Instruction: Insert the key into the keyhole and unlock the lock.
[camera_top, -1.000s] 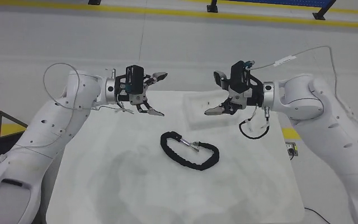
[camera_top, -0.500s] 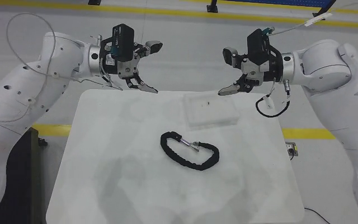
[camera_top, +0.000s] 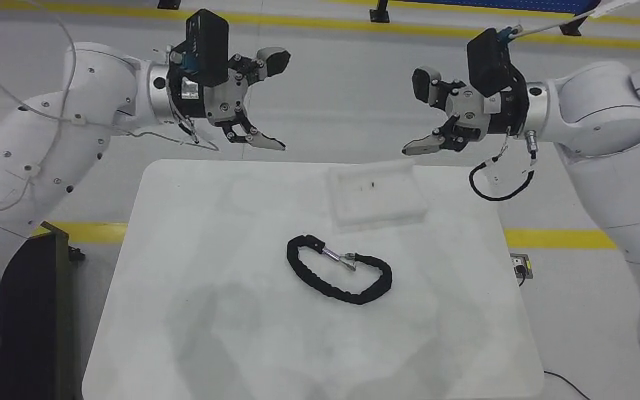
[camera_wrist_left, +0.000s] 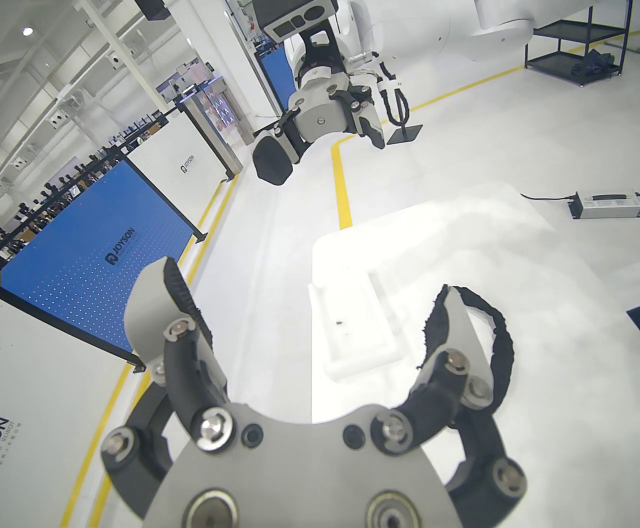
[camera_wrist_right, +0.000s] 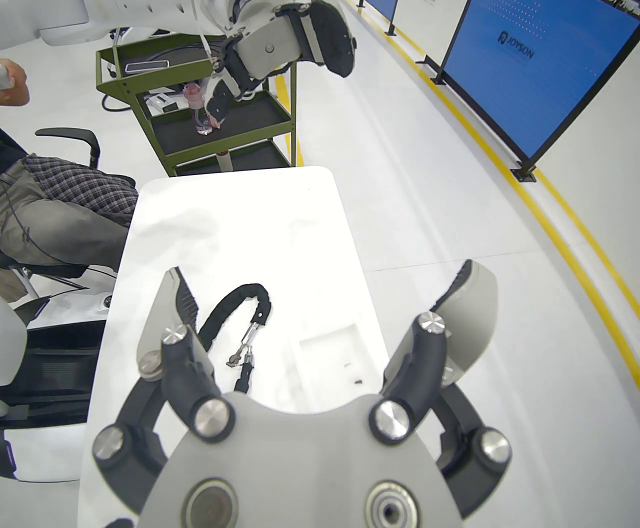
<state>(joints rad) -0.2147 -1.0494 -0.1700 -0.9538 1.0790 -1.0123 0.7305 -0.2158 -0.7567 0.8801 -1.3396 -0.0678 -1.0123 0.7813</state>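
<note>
A black sleeved cable lock (camera_top: 338, 270) lies looped on the white table (camera_top: 200, 300), near its middle. Small metal parts, the key (camera_top: 346, 260) among them, sit at the gap between the loop's ends; I cannot tell whether the key is in the keyhole. In the right wrist view the lock (camera_wrist_right: 235, 300) and the key (camera_wrist_right: 245, 347) lie below the open fingers. My left gripper (camera_top: 277, 100) hangs open above the table's far left edge, holding nothing. My right gripper (camera_top: 415, 113) hangs open above the far right edge, also holding nothing. Part of the lock (camera_wrist_left: 500, 340) shows behind one left finger.
A shallow white tray (camera_top: 375, 195) rests on the far half of the table, with small dark specks inside. A green cart (camera_wrist_right: 215, 115) stands on the floor beyond the table. Blue barrier panels (camera_wrist_left: 95, 250) line the floor farther off.
Both arms have risen and drawn back from over the table toward its far edge, spreading apart. Both grippers stayed open. The lock and key have not moved.
</note>
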